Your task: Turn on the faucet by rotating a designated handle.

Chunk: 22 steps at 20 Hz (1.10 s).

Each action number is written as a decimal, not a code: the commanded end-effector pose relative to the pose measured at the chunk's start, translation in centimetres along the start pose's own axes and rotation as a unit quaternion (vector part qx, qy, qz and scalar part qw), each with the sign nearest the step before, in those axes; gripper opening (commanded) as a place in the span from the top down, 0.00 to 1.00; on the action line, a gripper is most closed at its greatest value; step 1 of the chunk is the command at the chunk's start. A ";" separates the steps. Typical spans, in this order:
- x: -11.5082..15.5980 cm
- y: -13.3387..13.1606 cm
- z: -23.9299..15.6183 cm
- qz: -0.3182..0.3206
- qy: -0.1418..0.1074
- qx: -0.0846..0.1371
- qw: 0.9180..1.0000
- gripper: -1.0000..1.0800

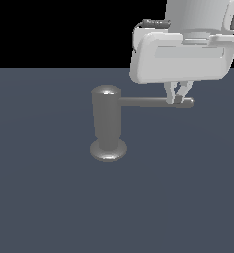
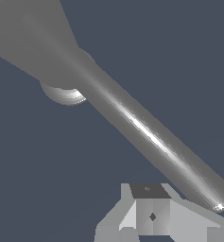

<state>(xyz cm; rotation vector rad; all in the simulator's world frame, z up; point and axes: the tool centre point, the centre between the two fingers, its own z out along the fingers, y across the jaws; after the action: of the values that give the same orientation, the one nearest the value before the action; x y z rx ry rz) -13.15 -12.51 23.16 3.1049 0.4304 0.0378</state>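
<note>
The faucet (image 1: 107, 123) is a grey metallic upright cylinder on a round flared base, standing near the middle of the exterior view. Its handle (image 1: 148, 102), a thin grey rod, sticks out from near the top toward the exterior view's right. My white gripper (image 1: 177, 99) hangs over the rod's outer end, with its fingertips down at rod height close to the rounded tip. The wrist view shows the fingers (image 2: 151, 216) pressed together with nothing between them, beside the handle (image 2: 151, 137), which runs to the faucet body (image 2: 33, 38). Whether they touch the rod is unclear.
A flat dark blue-grey floor (image 1: 49, 207) lies all around the faucet. Behind it the background is black. Nothing else stands near the faucet or the arm.
</note>
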 end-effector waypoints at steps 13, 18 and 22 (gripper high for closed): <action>3.8 2.9 0.6 0.001 -0.004 0.001 1.000 1.00; 4.9 4.0 0.8 0.002 -0.005 0.002 1.000 1.00; 5.9 4.8 0.9 0.004 -0.006 0.002 1.000 1.00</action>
<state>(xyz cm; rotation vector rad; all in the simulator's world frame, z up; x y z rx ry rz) -6.51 -15.33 23.16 3.1074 0.4204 0.0347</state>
